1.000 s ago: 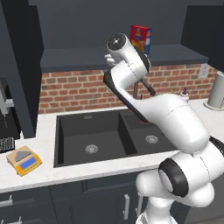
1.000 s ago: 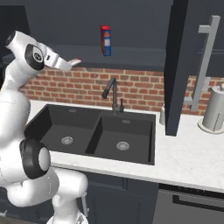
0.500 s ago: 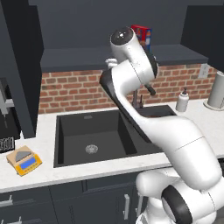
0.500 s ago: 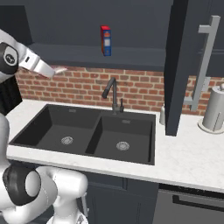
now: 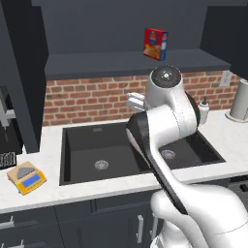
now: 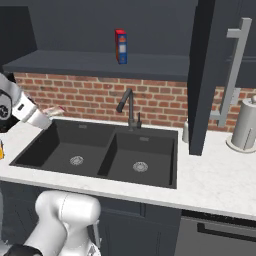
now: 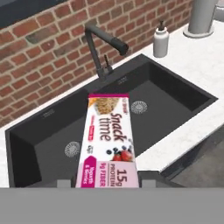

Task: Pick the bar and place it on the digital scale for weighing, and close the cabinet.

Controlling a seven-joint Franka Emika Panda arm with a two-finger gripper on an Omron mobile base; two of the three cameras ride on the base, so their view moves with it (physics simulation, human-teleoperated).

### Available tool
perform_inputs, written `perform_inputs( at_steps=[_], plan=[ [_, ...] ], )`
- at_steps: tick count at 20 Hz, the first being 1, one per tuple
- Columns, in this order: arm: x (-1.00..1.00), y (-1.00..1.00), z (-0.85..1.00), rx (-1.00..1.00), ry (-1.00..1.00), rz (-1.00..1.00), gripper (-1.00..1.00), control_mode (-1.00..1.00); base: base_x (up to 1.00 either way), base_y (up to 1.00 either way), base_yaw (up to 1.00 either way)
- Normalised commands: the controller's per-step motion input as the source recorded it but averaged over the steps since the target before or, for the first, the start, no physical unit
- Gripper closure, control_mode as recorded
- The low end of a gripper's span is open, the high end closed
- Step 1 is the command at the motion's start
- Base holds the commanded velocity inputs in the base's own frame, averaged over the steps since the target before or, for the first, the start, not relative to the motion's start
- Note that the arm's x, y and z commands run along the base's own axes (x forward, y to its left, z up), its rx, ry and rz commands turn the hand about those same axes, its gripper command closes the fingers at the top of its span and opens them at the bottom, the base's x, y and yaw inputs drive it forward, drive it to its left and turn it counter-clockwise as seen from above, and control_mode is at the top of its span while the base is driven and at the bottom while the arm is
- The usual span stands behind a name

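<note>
The pink and white wrapped bar (image 7: 107, 140) sticks out from my gripper (image 7: 107, 181), which is shut on its near end. It hangs above the left basin of the dark sink (image 7: 48, 140). In the right base view my gripper (image 6: 50, 112) and the bar (image 6: 56, 109) sit over the sink's left end. The orange-yellow digital scale (image 5: 26, 177) rests on the white counter left of the sink, well left of my gripper (image 5: 135, 100). The charcoal cabinet door (image 6: 204, 75) with its long silver handle (image 6: 234, 70) stands open at the right.
A red and blue cereal box (image 5: 156, 43) stands upright on the cabinet shelf (image 5: 131, 63). The black faucet (image 6: 129, 107) rises behind the sink. A soap dispenser (image 7: 161, 41) and a paper towel roll (image 6: 245, 125) occupy the right counter. Another open dark door (image 5: 22, 82) hangs at left.
The arm has drawn back and down from the shelf, carrying the bar out over the sink's left basin.
</note>
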Motion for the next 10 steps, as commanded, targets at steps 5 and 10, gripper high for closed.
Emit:
perform_inputs(
  at_steps=[5,10],
  plan=[
    [-0.21,0.11,-0.87,0.26,0.0,0.3,1.0,-1.0,0.0,0.0,0.0],
    [0.06,0.51,-0.5,0.24,0.0,0.53,1.0,-1.0,0.0,0.0,0.0]
  ],
)
